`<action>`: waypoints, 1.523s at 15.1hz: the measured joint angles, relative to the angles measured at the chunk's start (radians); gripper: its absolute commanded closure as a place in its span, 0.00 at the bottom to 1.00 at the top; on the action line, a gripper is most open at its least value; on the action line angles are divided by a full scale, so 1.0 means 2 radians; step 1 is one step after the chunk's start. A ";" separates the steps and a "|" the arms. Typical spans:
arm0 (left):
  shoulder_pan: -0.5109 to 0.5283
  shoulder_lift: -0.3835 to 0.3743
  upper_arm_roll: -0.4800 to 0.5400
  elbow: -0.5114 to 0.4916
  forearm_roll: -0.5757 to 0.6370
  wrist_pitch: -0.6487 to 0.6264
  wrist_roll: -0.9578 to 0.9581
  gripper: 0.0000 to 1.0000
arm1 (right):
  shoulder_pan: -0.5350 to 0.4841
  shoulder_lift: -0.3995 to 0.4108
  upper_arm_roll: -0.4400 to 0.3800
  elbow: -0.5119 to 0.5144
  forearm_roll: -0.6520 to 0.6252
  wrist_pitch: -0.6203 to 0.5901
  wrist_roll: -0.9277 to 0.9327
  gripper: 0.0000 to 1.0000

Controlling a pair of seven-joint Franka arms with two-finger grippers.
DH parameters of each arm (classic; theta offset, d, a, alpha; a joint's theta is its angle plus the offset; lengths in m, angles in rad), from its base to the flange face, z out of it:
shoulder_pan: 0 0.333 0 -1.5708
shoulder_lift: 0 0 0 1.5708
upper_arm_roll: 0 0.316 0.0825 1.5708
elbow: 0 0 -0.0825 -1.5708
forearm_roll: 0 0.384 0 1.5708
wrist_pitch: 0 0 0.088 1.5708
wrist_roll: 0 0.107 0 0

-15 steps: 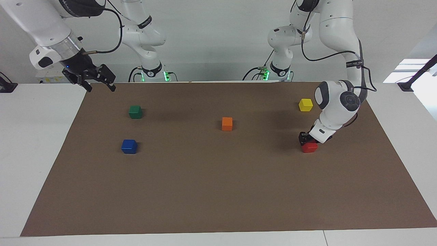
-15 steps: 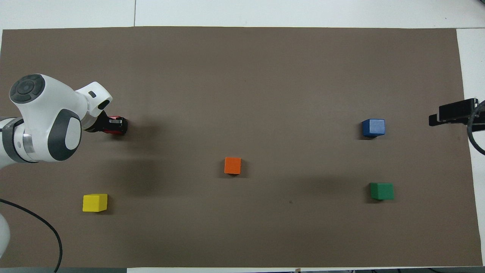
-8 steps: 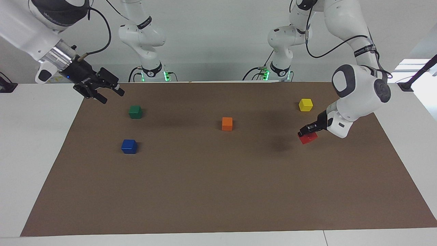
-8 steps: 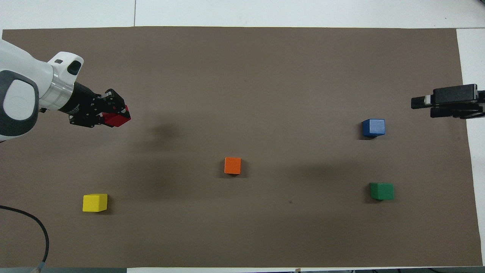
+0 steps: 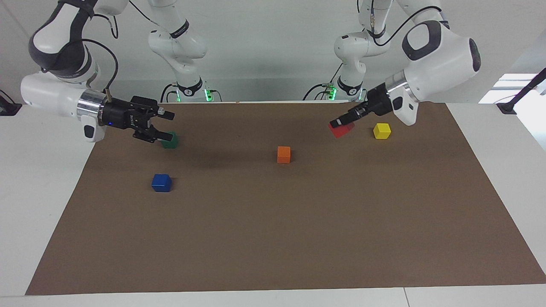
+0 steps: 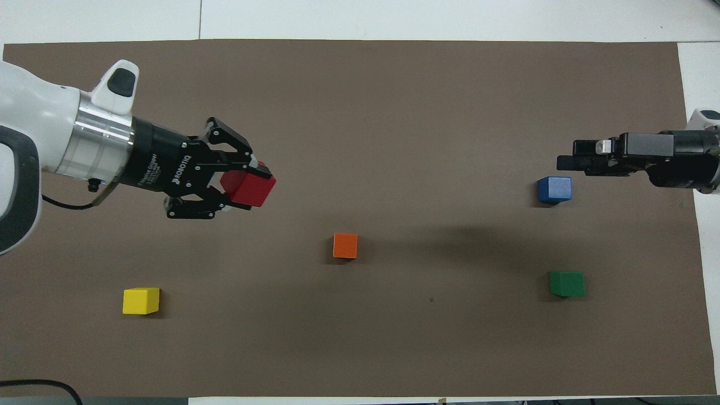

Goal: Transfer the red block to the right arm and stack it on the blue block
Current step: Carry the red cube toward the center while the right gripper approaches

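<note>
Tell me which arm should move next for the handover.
Right. The left hand already holds the red block up in the air, pointed toward the table's middle. The right hand is open and empty, up near the blue block, so it should come across and take it.

A white table is filling the scene, and a large brown mat is lying flat on it, covering most of the top and leaving white margins showing at the ends and along the edge farthest from the wall. A seam is running across the white top in the overhead view. A plain pale wall is standing close to the table. Bright light is coming in at a window toward one end, and soft shadows are falling across the mat. Small green lights are glowing low against the wall.
</note>
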 measured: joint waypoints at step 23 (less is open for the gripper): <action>-0.245 -0.012 -0.004 -0.098 -0.167 0.406 -0.302 1.00 | 0.098 0.152 0.005 -0.046 0.208 -0.242 -0.155 0.00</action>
